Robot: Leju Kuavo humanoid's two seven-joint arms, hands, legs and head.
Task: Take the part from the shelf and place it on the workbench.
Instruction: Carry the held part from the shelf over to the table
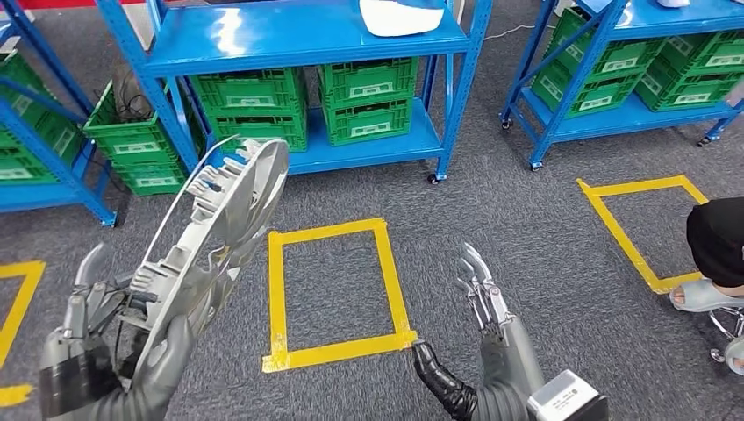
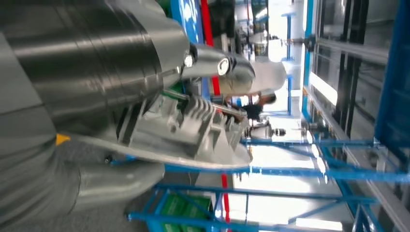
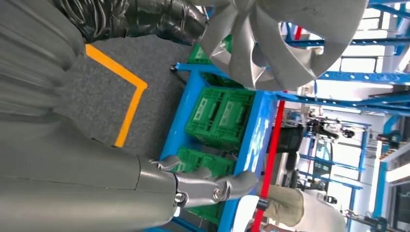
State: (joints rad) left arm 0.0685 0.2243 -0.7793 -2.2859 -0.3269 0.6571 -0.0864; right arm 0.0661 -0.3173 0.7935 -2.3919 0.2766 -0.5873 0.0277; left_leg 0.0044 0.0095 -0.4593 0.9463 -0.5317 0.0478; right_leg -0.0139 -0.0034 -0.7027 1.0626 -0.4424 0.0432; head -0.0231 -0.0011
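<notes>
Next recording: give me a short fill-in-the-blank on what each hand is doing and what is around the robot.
1. The silver wheel cover is held by the robot's ____ hand.
2. The right hand holds ____.
3. The tape rectangle on the carpet is ____ in colour.
4. The crates on the blue shelf are ____.

Missing words: left; nothing; yellow; green

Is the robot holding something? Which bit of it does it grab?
Yes. The left hand grips the silver wheel cover by its lower rim. The right hand holds nothing.
</notes>
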